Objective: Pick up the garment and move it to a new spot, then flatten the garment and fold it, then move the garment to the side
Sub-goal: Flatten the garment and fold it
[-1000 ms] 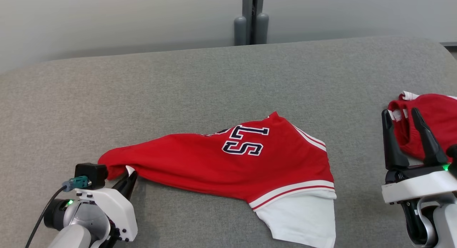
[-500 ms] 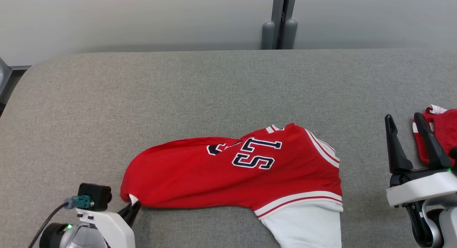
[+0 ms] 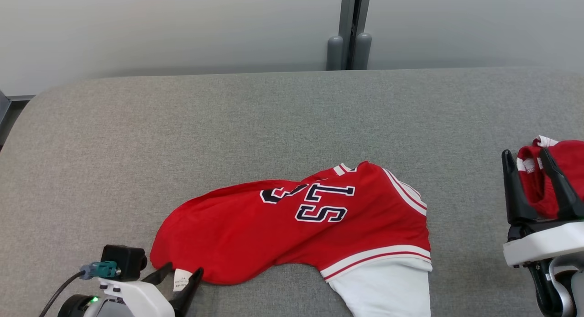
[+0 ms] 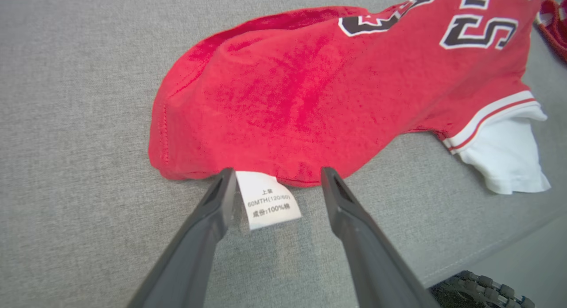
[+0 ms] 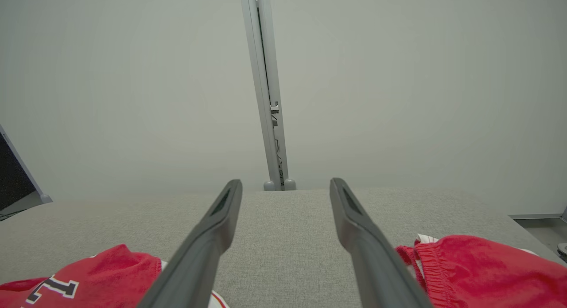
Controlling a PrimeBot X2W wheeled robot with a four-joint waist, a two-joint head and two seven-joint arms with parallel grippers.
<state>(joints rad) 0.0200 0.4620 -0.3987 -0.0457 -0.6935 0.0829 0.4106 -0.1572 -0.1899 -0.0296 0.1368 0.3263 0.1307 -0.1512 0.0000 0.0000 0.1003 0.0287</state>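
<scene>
Left gripper (image 3: 182, 269): jaws spread wide, nothing pinched. The white care label (image 4: 268, 199) at the hem lies between its fingers. Garment (image 3: 292, 226): red jersey, rumpled, lying on the grey padded table (image 3: 137, 139) at centre near the front edge, with the lettering up and the white sleeve (image 3: 388, 289) toward the robot. Right gripper (image 3: 524, 155): jaws wide, empty, well apart from the garment. A second red cloth item (image 3: 565, 171) lies behind its fingers at the right edge.

The garment (image 3: 255, 230) is soft matt red cloth; its label (image 4: 268, 200) looks like smooth woven fabric, perhaps. The grey table cover (image 3: 228, 125) is coarse textile; my fingers (image 4: 195, 250) are matt dark plastic.
</scene>
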